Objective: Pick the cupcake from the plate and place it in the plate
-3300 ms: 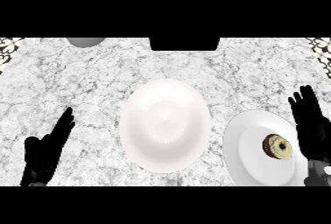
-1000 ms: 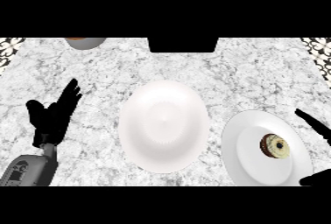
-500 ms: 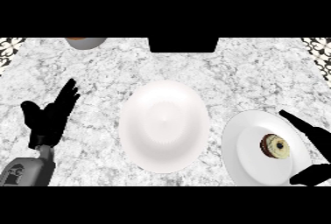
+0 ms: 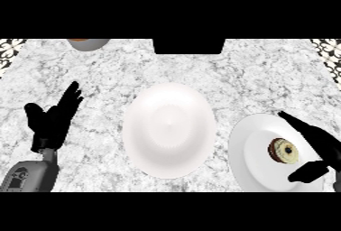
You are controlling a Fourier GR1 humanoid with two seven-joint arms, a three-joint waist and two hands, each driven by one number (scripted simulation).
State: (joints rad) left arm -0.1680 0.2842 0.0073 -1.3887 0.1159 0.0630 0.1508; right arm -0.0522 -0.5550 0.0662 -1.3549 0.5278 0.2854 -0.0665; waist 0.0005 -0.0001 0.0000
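- Round, pale-topped cupcake (image 4: pixel 283 151) on the smooth white right plate (image 4: pixel 248 135).
- Right hand (image 4: pixel 323 143) brackets it, fingers apart.
- Glossy centre plate (image 4: pixel 170 131) and grey bowl (image 4: pixel 88 43) on the marbled surface (image 4: pixel 253 81).
- Left hand (image 4: pixel 52 121) at left, fingers spread.

no readable text, labels, brands, numbers, signs anywhere

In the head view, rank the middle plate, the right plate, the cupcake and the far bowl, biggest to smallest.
1. Middle plate and right plate: about alike; the right hand hides part of the right one, so unranked.
2. Bowl, cut off at the top.
3. Cupcake, smallest.
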